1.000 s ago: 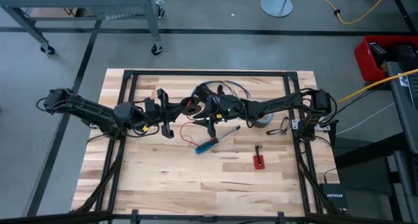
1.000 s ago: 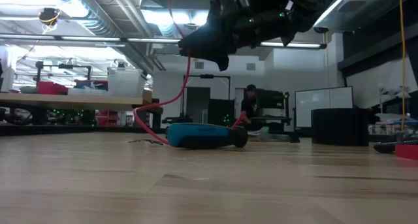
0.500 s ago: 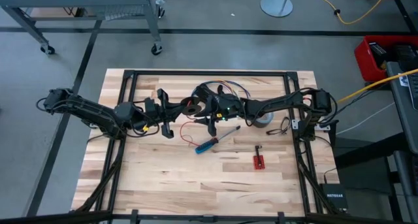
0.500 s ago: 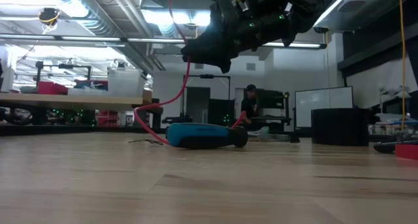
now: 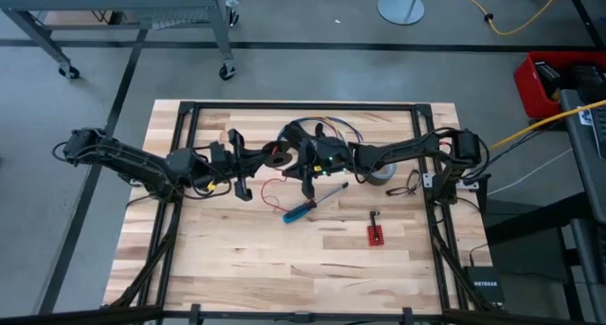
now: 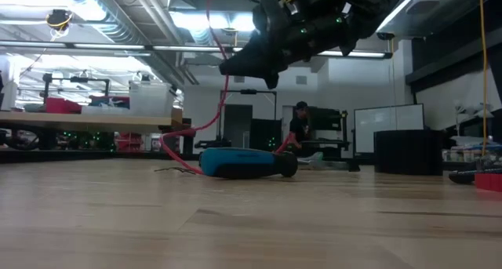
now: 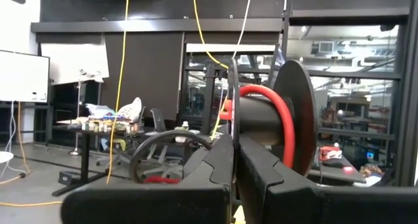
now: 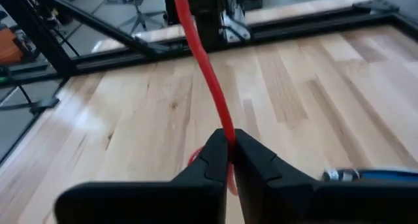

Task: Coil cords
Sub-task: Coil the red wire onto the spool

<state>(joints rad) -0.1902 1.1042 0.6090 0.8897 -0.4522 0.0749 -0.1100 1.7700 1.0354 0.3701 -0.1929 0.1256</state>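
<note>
both hands pinch shut: right hand (image 8: 230,147) on the red cord (image 8: 208,80), left hand (image 7: 234,160) on a spool (image 7: 274,123).

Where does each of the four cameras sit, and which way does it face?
High: overhead, facing down; both arms meet mid-table.
Low: table height, facing the room; right gripper above the screwdriver.
Left wrist: past shut left gripper holding the spool.
Right wrist: right gripper pinching the red cord.
Shared: that cord, in all four.
</note>
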